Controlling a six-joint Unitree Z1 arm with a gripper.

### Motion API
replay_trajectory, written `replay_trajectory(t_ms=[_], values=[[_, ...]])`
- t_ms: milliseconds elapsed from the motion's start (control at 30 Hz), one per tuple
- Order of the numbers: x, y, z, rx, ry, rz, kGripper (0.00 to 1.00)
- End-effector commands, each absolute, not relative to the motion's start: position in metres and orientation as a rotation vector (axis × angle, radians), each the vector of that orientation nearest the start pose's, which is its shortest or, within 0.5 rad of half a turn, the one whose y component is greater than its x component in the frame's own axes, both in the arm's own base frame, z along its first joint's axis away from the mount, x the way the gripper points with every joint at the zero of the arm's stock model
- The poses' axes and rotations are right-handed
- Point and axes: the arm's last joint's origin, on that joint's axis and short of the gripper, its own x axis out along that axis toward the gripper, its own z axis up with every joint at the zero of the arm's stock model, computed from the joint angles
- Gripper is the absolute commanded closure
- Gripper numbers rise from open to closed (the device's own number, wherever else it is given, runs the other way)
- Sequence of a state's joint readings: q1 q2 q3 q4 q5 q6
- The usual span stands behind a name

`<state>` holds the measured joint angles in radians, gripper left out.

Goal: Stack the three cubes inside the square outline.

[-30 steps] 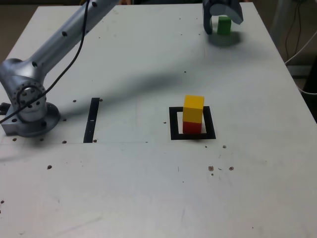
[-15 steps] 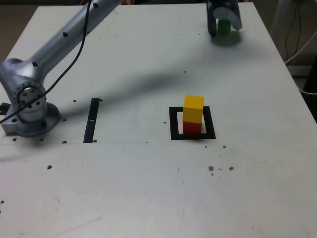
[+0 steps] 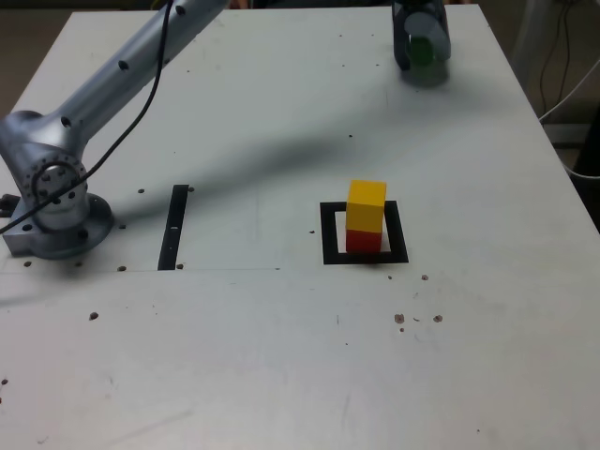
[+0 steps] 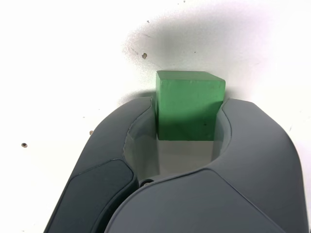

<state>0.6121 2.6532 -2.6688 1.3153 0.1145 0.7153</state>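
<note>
Nearest in the exterior view, the yellow cube (image 3: 367, 205) is seen stacked on the red cube (image 3: 364, 241) inside the square outline (image 3: 328, 234) — much of the red one is covered. Far back, the green cube (image 4: 188, 104) is largely hidden by the gripper (image 3: 421, 47). In the wrist view the jaws are closed against its two sides — the table (image 3: 281, 356) is seen beneath.
</note>
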Motion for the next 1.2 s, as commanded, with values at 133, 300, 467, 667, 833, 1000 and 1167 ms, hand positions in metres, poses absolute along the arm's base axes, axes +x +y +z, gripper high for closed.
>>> replay_trajectory(t_ms=[133,300,467,667,833,1000,1167], values=[[0.453,0.325,0.212,0.270,1.423,0.121,0.81],[0.453,0.323,0.217,0.274,1.423,0.118,0.81],[0.447,0.306,0.245,0.284,1.430,0.102,0.81],[0.431,0.259,0.305,0.302,1.442,0.067,0.80],[0.410,0.192,0.362,0.345,1.434,0.033,0.80],[0.379,0.120,0.396,0.375,1.439,0.004,0.79],[0.335,0.049,0.407,0.391,1.463,0.008,0.78]])
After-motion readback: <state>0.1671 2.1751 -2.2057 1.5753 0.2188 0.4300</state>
